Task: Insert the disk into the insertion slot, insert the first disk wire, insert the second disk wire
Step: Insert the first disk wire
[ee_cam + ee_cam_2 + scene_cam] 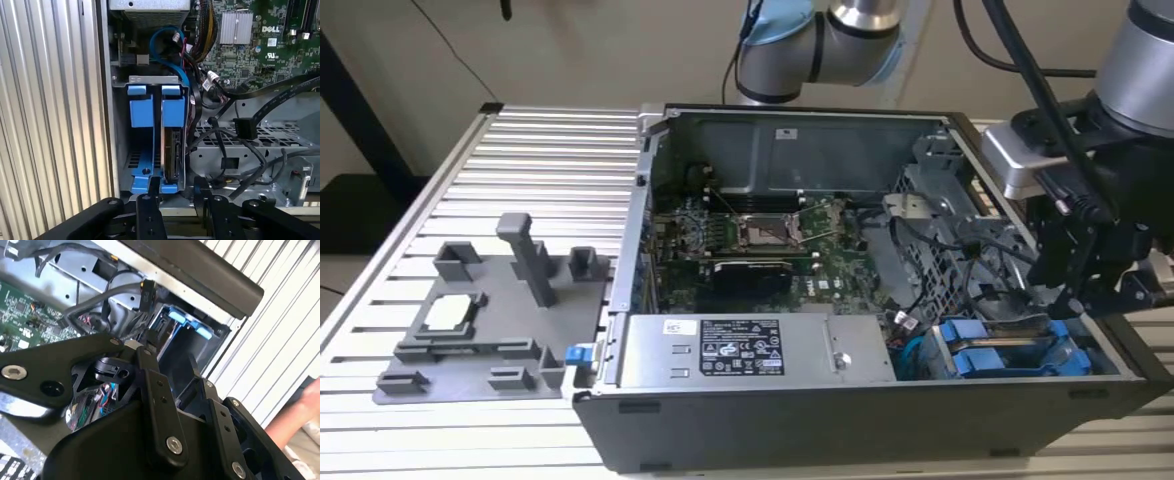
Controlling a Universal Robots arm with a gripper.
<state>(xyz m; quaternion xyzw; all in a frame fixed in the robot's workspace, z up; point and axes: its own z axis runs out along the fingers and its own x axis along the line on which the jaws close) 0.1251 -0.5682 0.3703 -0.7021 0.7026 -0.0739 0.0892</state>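
Observation:
The disk (173, 152) stands edge-on inside the insertion slot (116, 130), a grey metal bay in the black case, framed by its blue carrier (150, 112). In the exterior view the blue carrier tabs (998, 350) show at the case's near corner on that view's right. My gripper (176, 187) hangs just above the bay's open end, open, with one finger on each side of the disk's edge and nothing held. Black disk wires with connectors (243, 128) hang loose beside the bay. In the second wrist view the gripper (170, 365) points toward the blue tabs (192, 325).
A grey labelled power-supply box (747, 348) lies next to the bay. The motherboard (754, 245) covers part of the case floor. A grey fixture plate (480, 325) lies on the ribbed table at the exterior view's left. A person's hand (300, 412) is outside the case wall.

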